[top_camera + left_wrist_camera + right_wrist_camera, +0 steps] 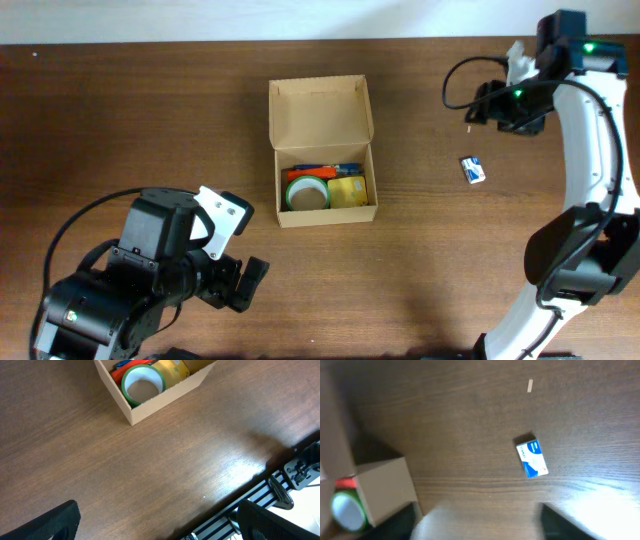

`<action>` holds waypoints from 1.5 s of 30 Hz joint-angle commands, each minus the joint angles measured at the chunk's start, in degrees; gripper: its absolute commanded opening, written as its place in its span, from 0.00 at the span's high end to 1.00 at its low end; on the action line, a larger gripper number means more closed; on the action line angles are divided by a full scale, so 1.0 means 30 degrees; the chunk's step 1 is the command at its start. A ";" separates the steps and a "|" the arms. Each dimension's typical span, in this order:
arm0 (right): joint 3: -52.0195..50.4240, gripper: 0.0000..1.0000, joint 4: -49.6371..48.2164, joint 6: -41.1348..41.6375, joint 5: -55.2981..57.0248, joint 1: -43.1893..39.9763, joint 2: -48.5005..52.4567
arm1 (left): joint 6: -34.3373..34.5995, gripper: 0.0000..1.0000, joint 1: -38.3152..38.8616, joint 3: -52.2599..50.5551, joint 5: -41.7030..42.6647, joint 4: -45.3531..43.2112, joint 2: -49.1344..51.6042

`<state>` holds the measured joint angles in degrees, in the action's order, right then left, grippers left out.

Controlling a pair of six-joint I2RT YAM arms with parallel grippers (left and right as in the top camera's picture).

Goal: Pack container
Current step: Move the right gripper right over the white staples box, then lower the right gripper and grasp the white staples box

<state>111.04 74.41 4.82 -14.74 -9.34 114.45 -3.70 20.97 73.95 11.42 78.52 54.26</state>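
Observation:
The container (pixel 322 150) is a tan cardboard box in the middle of the table, its flap lid open toward the back. Inside lie a green tape roll (pixel 307 193), a yellow pad (pixel 348 192) and orange and blue items. The left wrist view shows its near corner (pixel 131 412) with the tape roll (pixel 142 385). A small blue-and-white box (pixel 473 169) lies on the table to the right, also the blue-and-white box (pixel 532 458) in the right wrist view. My right gripper (pixel 478 108) (pixel 480 522) hovers above it, open and empty. My left gripper (pixel 245 280) (pixel 160 520) is open at the front left, holding nothing.
A tiny tan scrap (pixel 530 385) lies on the wood beyond the small box. The table's front edge (pixel 250 485) runs close to my left gripper, with black rails below it. The right arm (pixel 600 180) arches along the right side.

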 commanded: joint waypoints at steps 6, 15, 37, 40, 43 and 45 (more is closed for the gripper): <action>-0.3242 0.01 -0.2565 0.5916 -0.0240 -0.0036 0.0131 | -0.0372 0.00 -0.0044 0.0066 0.0277 0.0000 -0.0117; -0.5340 0.01 -0.3315 1.5671 0.0357 -0.0036 0.0131 | -0.0379 0.00 -0.0044 0.0066 0.0277 0.0000 -0.0117; -0.8969 0.02 -0.8619 2.0779 0.3847 -0.0051 0.0153 | -0.0379 0.00 -0.0044 0.0066 0.0277 0.0000 -0.0117; -0.8969 0.05 -0.8750 2.0779 0.4007 -0.0058 0.0466 | -0.0379 0.00 -0.0051 0.0066 0.0277 0.0000 -0.0117; -0.8961 0.08 -0.8757 2.0771 0.3927 -0.0066 0.1042 | -0.0379 0.00 -0.0044 0.0066 0.0270 0.0000 -0.0117; -0.8961 0.08 -0.8765 2.0699 0.3781 -0.0073 0.1333 | -0.0372 0.00 -0.0044 0.0066 0.0270 0.0000 -0.0117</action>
<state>84.64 48.12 66.65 -4.34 -9.34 116.07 -3.70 20.97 73.95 11.42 78.54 54.26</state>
